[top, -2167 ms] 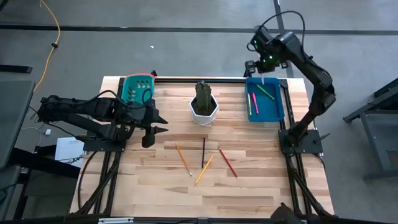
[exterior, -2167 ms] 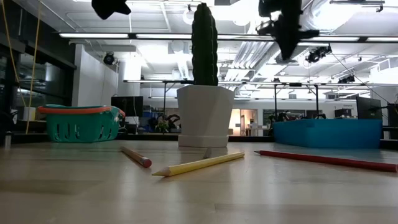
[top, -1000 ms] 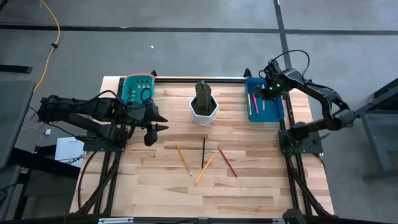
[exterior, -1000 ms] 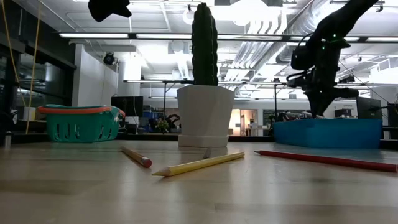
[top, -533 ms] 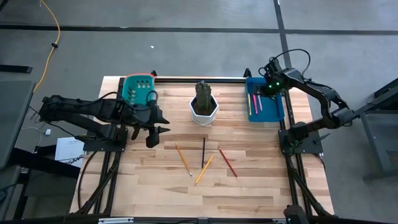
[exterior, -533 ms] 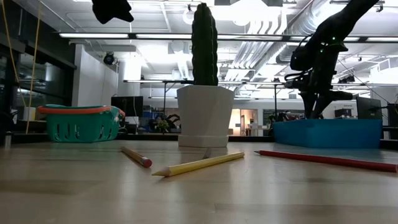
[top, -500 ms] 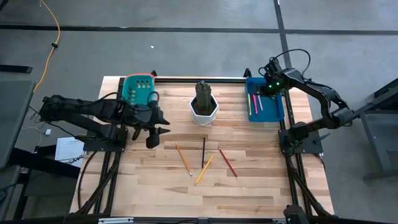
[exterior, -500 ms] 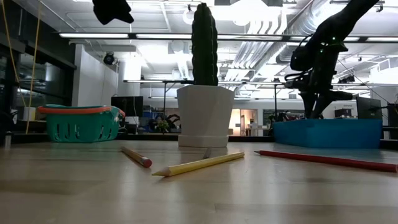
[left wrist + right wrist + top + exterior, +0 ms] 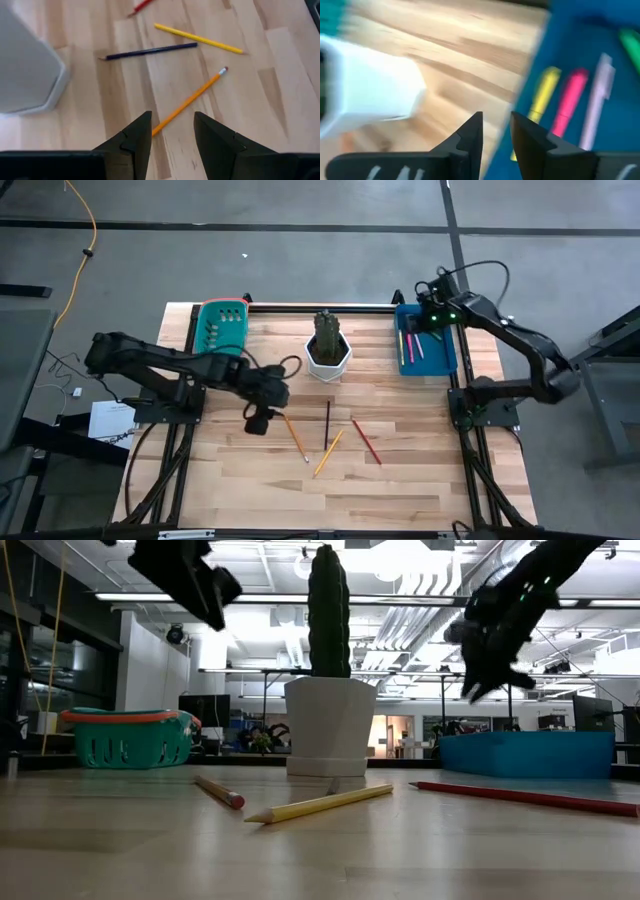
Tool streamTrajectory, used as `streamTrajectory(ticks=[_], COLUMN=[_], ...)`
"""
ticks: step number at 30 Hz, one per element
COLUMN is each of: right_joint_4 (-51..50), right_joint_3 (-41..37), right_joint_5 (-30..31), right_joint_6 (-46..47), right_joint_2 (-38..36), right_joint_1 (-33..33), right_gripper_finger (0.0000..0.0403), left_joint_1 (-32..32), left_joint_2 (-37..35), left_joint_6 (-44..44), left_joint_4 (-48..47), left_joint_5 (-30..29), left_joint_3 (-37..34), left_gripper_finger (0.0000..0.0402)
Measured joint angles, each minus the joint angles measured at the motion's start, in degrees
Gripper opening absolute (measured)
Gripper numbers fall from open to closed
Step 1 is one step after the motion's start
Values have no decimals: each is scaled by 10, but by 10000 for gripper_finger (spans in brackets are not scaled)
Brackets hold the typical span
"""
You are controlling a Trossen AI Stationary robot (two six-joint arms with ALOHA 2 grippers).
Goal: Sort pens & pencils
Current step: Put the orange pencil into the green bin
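Pencils (image 9: 325,435) lie mid-table, light, stiff, thin, likely to roll; I'd pinch the orange one (image 9: 189,101) mid-shaft. My left claw (image 9: 171,131) hovers over it, part open. Right claw (image 9: 496,131) above the blue tray (image 9: 445,362), narrow gap, empty.

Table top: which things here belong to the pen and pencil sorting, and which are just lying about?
Job:
pencils loose on the wood
pens in the blue tray
left gripper over the orange pencil
right gripper above the tray

Lying about:
cactus pot
teal basket
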Motion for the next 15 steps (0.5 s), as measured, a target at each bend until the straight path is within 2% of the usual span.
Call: streamTrajectory(ticks=[8,15], right_joint_4=[16,31], right_joint_3=[0,0], right_joint_5=[-65,-43], right_joint_6=[65,128], right_joint_2=[-164,-218], right_joint_1=[76,192], right_gripper_finger=[89,89], left_joint_1=[0,0], left_joint_2=[73,129], left_joint_6=[85,180], left_joint_4=[40,13], left_joint_5=[43,54], left_joint_3=[0,0], left_gripper_finger=[133,133])
